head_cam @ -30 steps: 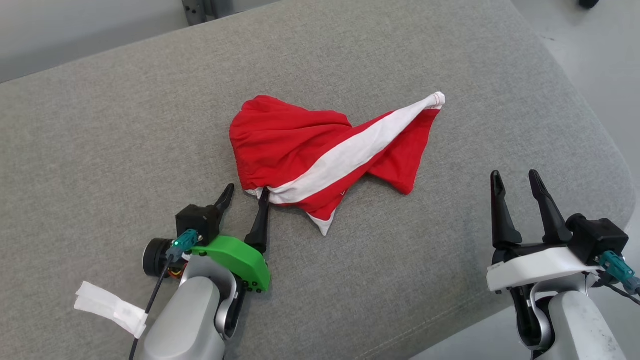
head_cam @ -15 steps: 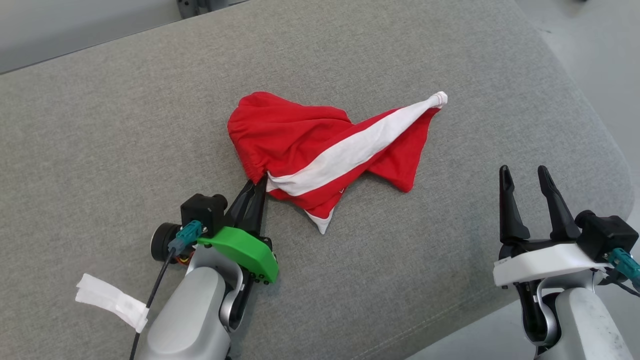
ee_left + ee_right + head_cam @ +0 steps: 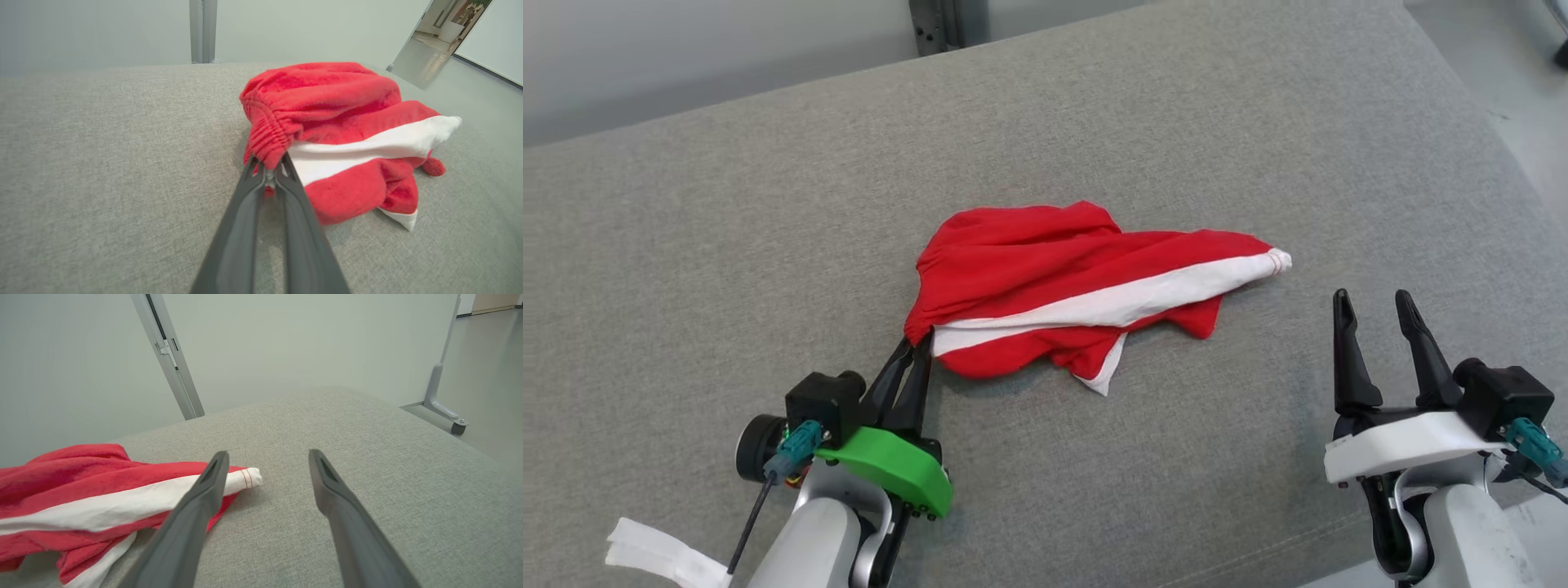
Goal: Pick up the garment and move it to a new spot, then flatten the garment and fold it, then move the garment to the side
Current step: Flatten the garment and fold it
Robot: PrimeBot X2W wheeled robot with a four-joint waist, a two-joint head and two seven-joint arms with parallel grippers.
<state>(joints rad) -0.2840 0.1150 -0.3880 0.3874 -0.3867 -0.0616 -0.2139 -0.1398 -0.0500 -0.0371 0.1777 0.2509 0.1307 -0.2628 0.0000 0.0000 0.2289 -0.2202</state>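
Left hand [image 3: 915, 347] pinches only the waistband edge of the garment [image 3: 1078, 282], a thin hold that may slip when lifted; right hand [image 3: 1372, 298] wide, empty.

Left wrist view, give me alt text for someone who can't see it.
The left gripper is shut on the gathered elastic edge of a crumpled red and white garment, which lies on a grey upholstered surface. Behind it are a pale wall and a metal post.
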